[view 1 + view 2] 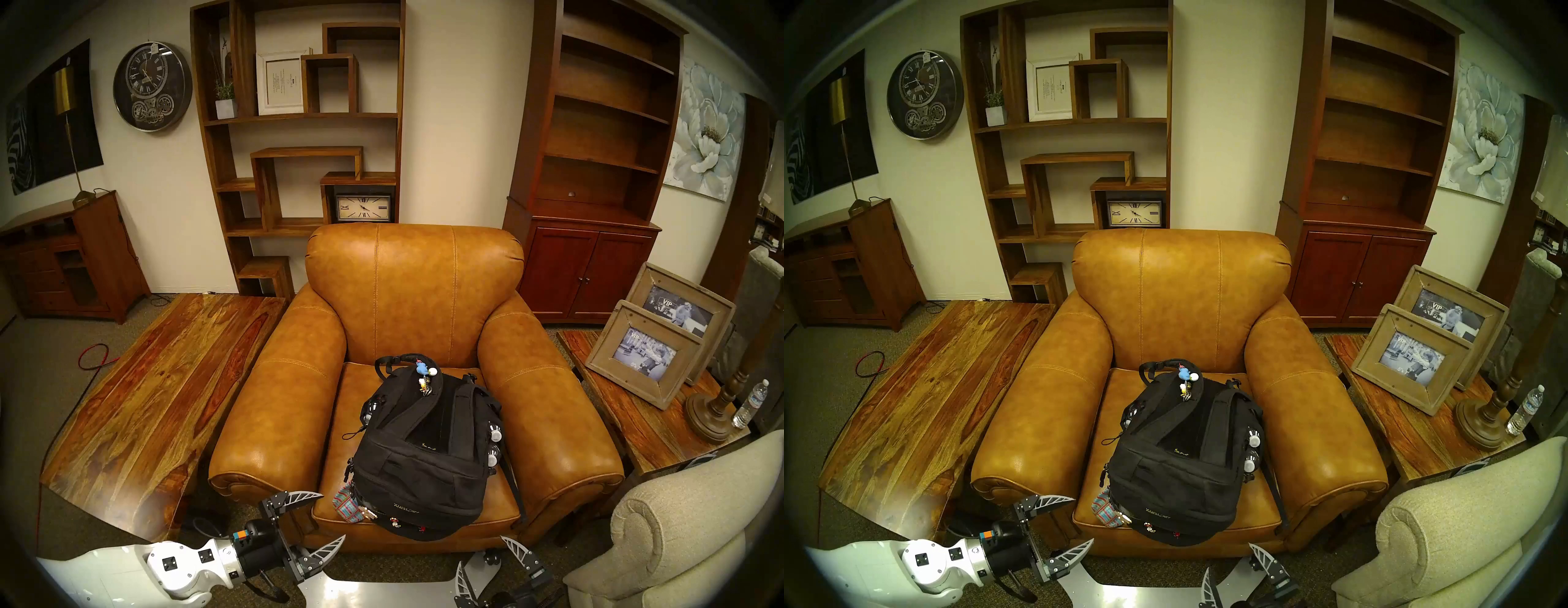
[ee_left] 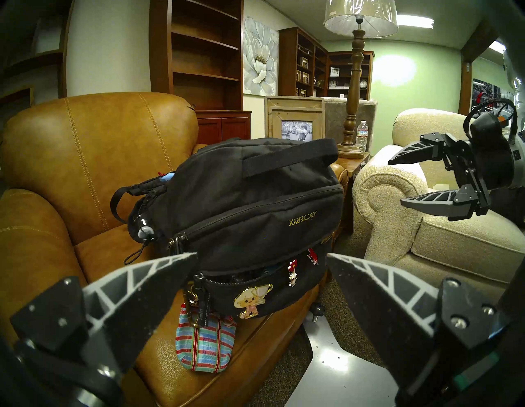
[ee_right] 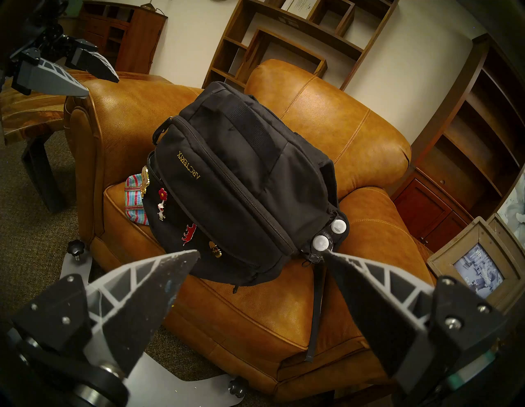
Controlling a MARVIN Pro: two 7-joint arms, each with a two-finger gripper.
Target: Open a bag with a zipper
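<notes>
We have yet to reach the backpack [image 1: 420,458] — both grippers, left [image 1: 324,524] and right [image 1: 492,564], spread wide; next, grasp its zipper [image 2: 244,217].

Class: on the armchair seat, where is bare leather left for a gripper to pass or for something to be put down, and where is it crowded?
Bare: the seat cushion left of the backpack, up to the chair's left arm, and both armrests. Crowded: the seat's front edge, where the backpack overhangs beside the plaid pouch.
</notes>
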